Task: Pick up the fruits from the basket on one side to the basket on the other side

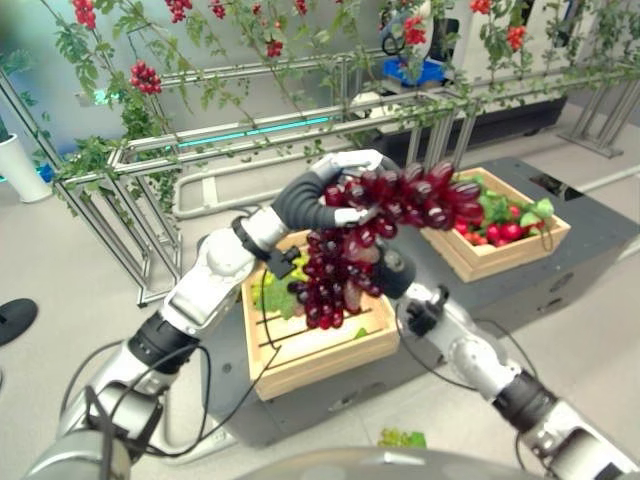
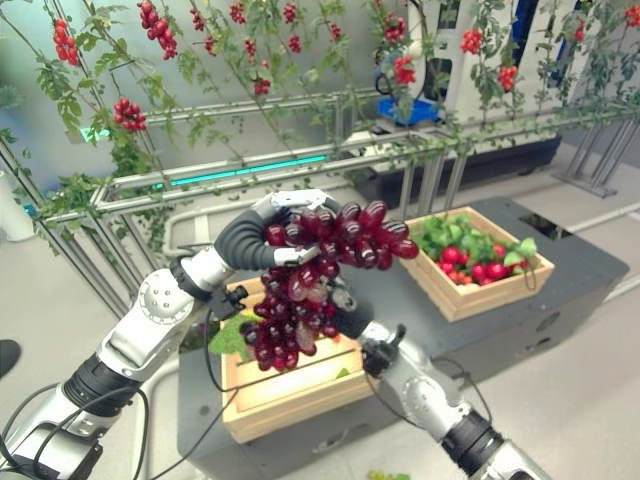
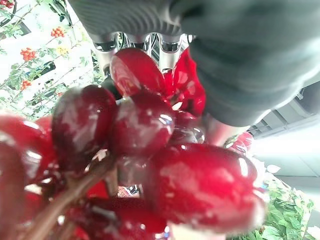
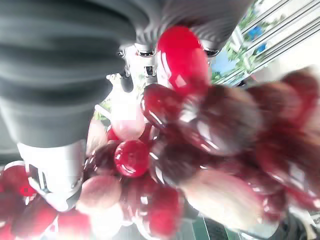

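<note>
Ahead of me stands a metal railing (image 1: 300, 130) with leafy green vines (image 1: 120, 110) draped along it, bearing clusters of small red berries (image 1: 145, 76). Low dark grey platforms (image 1: 590, 245) sit on a pale floor (image 1: 60, 260). A white pot (image 1: 18, 165) stands at far left.

1. The grapes (image 1: 385, 215) I hold look glossy and smooth, with bright highlights on dark red skins.
2. My left hand (image 1: 325, 195) has a matt, ribbed dark cover and shiny silver metal fingers.
3. The near basket (image 1: 330, 355) is pale, unfinished-looking slatted wood; the far basket (image 1: 500, 255) looks the same.
4. The platform (image 1: 560, 275) under them is matt dark grey.
5. The trellis rails (image 1: 250, 135) look like brushed metal.
</note>
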Motion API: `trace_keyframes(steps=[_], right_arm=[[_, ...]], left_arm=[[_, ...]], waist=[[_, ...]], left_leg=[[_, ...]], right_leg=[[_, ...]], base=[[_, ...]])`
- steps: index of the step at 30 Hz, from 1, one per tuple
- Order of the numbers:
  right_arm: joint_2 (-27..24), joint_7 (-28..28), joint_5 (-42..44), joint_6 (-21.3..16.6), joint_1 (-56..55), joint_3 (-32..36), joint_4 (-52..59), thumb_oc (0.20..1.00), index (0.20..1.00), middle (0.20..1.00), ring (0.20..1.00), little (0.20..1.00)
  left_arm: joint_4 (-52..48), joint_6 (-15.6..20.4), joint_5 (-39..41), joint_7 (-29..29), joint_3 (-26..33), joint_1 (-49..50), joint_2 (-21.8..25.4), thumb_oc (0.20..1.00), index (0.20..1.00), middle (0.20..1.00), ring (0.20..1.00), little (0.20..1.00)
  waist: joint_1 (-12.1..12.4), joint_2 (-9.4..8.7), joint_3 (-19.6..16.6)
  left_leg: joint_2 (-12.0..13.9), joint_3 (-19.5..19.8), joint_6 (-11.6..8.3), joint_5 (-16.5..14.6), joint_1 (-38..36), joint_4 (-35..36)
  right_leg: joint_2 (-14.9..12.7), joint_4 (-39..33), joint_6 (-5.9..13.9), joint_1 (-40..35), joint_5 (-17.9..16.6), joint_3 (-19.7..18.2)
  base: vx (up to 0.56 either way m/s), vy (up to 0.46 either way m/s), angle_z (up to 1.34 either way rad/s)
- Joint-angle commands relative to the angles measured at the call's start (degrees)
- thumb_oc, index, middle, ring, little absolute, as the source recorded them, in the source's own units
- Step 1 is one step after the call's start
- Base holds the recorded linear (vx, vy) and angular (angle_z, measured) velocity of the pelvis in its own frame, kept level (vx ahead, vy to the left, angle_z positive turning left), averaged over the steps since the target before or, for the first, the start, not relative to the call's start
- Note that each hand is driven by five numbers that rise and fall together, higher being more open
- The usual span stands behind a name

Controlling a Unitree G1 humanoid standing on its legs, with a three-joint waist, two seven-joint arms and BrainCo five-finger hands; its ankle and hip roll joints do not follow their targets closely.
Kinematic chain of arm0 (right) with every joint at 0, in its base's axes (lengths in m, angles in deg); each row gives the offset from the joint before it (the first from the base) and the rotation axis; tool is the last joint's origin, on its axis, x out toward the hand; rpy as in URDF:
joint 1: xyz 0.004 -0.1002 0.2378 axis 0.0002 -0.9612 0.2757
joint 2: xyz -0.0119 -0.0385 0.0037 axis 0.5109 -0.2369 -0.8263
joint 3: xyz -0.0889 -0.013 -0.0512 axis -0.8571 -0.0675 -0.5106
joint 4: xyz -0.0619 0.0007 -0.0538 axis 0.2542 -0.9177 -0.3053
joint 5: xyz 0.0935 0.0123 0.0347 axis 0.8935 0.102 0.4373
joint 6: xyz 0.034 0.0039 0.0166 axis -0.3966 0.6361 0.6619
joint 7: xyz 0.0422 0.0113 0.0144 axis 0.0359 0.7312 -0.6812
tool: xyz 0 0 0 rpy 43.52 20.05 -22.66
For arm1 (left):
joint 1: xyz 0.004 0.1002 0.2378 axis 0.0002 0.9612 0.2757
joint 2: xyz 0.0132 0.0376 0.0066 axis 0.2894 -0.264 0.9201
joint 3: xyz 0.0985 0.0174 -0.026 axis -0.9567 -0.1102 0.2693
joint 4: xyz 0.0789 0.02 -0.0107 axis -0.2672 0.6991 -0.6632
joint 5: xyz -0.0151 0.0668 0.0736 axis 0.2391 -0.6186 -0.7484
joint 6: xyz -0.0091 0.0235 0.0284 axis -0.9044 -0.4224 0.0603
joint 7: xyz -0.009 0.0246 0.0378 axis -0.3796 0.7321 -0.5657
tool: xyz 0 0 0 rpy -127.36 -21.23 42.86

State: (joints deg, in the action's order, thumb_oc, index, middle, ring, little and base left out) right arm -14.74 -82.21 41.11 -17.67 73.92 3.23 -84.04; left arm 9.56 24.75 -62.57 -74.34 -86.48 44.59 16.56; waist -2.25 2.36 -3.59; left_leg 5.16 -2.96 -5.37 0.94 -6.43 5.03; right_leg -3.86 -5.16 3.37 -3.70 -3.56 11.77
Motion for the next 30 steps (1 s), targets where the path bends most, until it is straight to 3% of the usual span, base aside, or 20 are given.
trace_keyframes(steps=[1,30], right_arm=[[2.3,-0.9,0.4,-3.5,5.1,2.0,4.7,1.000,1.000,1.000,1.000,1.000],[-1.4,-1.8,-0.7,-2.8,4.9,4.6,10.8,1.000,1.000,1.000,1.000,1.000]], left_arm=[[3.6,2.8,1.6,2.0,4.6,-2.3,-0.2,0.200,0.200,0.200,0.200,0.200],[4.1,2.7,0.4,2.2,6.9,-1.1,-0.6,0.200,0.200,0.200,0.200,0.200]], waist=[[-0.2,-3.89,-2.4],[-0.5,-4.03,-2.4]], left_leg=[[-3.2,-1.1,3.25,-4.0,-1.4,-1.8],[-3.0,-1.0,3.14,-3.9,-1.3,-1.7]], right_leg=[[-1.8,7.4,3.74,0.9,4.6,-3.0],[-1.7,7.4,3.73,1.1,4.6,-2.8]], base=[[0.00,0.000,0.00],[0.00,0.000,0.00]])
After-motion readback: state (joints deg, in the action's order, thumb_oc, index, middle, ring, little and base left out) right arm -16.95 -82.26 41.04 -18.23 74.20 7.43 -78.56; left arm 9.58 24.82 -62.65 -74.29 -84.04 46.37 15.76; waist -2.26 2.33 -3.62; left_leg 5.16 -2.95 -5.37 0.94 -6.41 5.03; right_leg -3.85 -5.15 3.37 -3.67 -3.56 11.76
